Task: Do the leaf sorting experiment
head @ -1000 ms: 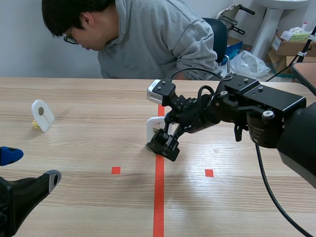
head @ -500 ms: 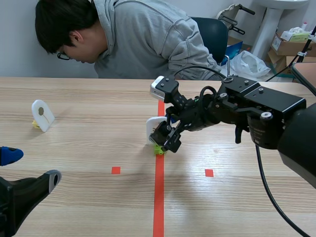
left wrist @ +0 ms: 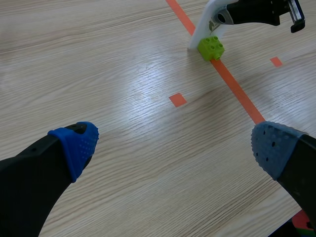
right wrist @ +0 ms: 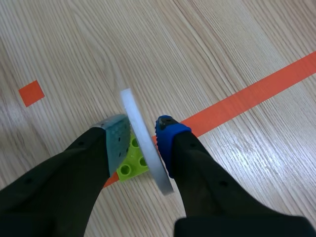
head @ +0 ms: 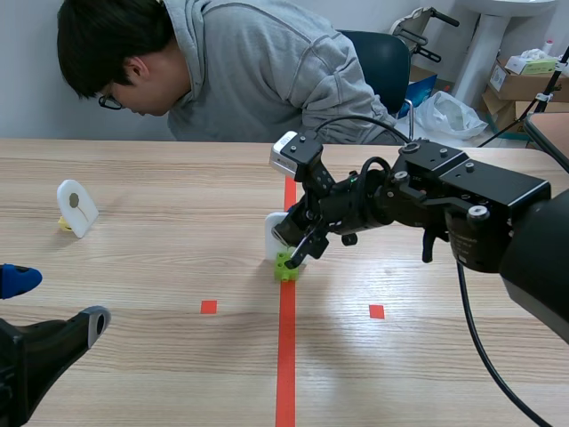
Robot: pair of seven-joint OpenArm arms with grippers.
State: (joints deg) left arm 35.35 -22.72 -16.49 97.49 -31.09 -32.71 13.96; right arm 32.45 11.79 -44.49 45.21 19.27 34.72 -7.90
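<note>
My right tool [right wrist: 142, 140] is closing on the white leaf-shaped plate [right wrist: 130, 104] between its pads [right wrist: 168, 129]. The plate's lime-green brick base [right wrist: 129, 167] is down on the table [head: 160, 267], at the tape line [head: 285, 356]. My left tool [left wrist: 175, 143] is spread wide and holds nothing, low at eight o'clock. I judge the sorting barely begun: this leaf is not yet gripped, and a second white leaf [head: 76, 207] on a yellow base [head: 64, 224] stands at ten o'clock. Only the right wrist view shows both pads still clear of the plate's faces. Only the scene view shows the second leaf and the person [head: 240, 71] at twelve.
</note>
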